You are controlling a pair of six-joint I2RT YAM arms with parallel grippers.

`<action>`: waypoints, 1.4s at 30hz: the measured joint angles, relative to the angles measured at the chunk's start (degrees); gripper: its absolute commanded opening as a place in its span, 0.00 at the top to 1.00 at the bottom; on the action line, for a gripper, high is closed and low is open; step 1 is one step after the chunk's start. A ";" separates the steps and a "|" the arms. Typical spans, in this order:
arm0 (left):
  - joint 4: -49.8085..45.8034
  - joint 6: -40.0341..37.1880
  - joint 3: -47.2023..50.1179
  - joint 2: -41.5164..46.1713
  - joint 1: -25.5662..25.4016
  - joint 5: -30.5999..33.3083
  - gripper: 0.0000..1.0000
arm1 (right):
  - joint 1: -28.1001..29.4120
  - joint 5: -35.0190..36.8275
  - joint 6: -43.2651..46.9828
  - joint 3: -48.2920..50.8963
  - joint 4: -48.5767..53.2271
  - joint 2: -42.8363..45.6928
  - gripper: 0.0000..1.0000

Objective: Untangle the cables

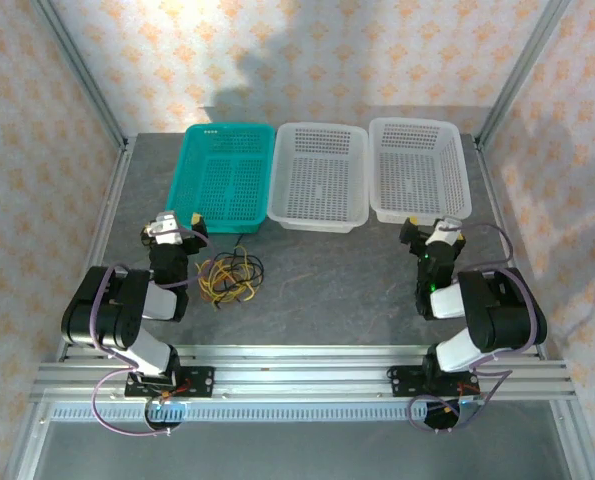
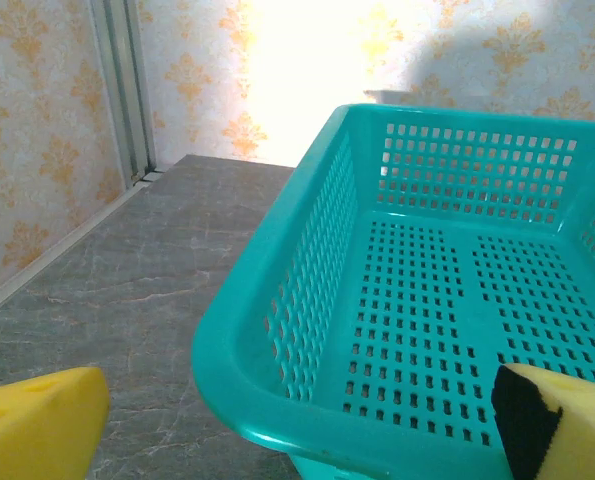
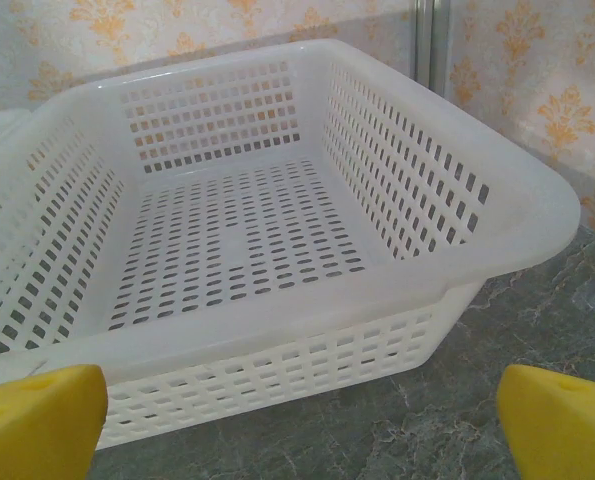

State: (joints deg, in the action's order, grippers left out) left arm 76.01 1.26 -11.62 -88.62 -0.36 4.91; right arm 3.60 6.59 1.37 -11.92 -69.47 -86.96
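Cables [image 1: 231, 276], a black, yellow and orange-brown tangle, lie on the grey table [image 1: 327, 290] just in front of the teal basket [image 1: 184, 170], seen from above. The left gripper [image 1: 180, 222] sits at that basket's near left corner, just left of the tangle. The right gripper [image 1: 433, 230] is well to the teal basket's right, before the far white basket [image 1: 418, 170].

From the left wrist, yellow fingers [image 2: 37, 420] stand wide apart, empty, with the teal basket [image 2: 457, 300] close ahead.

From the right wrist, yellow fingers [image 3: 37, 420] stand wide apart, empty, facing the far white basket [image 3: 277, 310].
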 measured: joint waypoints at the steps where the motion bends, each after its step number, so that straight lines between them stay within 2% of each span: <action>1: 0.00 0.00 0.00 0.00 0.00 0.00 0.00 | 0.00 0.00 -0.02 0.00 0.00 0.00 0.00; 16: 0.02 0.00 0.00 0.00 0.00 0.00 0.00 | 0.00 0.00 -0.02 0.00 0.00 0.00 0.00; 29: 2.62 -1.42 2.56 0.81 -0.35 -3.15 0.00 | 0.52 -0.66 0.46 0.02 0.11 0.63 0.00; 35: 2.01 -3.30 5.68 8.24 -3.82 -1.79 0.00 | 1.03 -0.63 0.63 0.02 4.02 8.26 0.00; 42: -10.62 -2.08 4.55 24.00 -6.82 1.70 0.01 | 1.14 -0.57 -0.85 0.00 12.44 18.60 0.00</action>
State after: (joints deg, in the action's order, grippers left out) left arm 65.39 -0.82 -7.07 -64.62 -7.18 6.61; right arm 4.73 6.02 0.51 -11.92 -57.04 -68.36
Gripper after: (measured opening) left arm 0.994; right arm 0.998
